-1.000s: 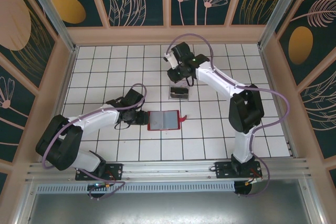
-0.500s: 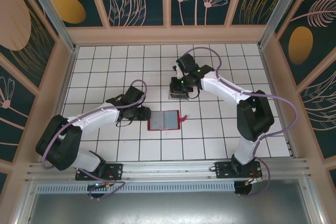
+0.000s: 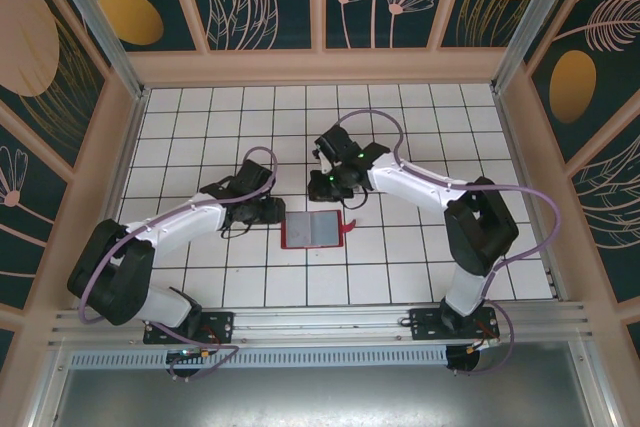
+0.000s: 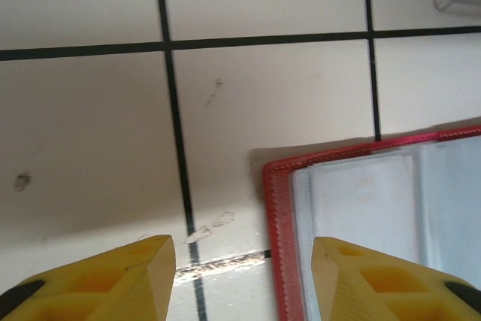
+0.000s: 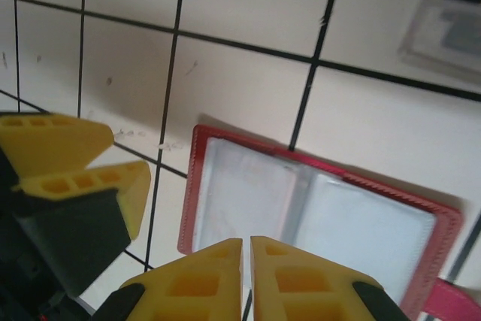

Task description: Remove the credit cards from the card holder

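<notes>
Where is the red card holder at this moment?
In the top view, the card holder lies open on the table, just right of the left gripper, the right gripper at its far edge.

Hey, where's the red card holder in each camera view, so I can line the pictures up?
Top external: the card holder lies open near the centre of the picture.
Left wrist: lower right, cut off by the frame.
Right wrist: centre to lower right, grey inside facing up.
Shared landmark: the left gripper, jaws open, at the holder's left edge.
</notes>
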Robot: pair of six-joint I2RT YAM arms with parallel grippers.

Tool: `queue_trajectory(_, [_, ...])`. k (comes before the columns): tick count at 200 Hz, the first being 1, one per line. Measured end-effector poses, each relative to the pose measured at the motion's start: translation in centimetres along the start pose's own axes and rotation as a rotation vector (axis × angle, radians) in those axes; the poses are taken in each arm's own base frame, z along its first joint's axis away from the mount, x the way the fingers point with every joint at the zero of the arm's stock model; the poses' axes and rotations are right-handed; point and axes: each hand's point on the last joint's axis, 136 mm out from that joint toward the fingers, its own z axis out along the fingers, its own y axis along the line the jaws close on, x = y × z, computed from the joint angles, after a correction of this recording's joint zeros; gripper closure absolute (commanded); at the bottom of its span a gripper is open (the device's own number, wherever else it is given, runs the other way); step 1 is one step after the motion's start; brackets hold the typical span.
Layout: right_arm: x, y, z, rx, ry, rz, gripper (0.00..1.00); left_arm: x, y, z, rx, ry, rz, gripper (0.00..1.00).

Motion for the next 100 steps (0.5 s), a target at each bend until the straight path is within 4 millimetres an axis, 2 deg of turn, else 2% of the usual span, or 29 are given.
queue_trajectory(50, [1.7, 0.8, 2.7, 0.000, 0.062, 0.004, 0.87, -2.8, 4.1, -2.4, -0.043, -0.084, -0.114, 0.47])
queue_trajectory(100, [2.9, 2.2, 5.4, -0.010, 0.117, -0.005, 0.85, -3.1, 7.2, -3.8, -0.144, -0.108, -0.102, 0.46])
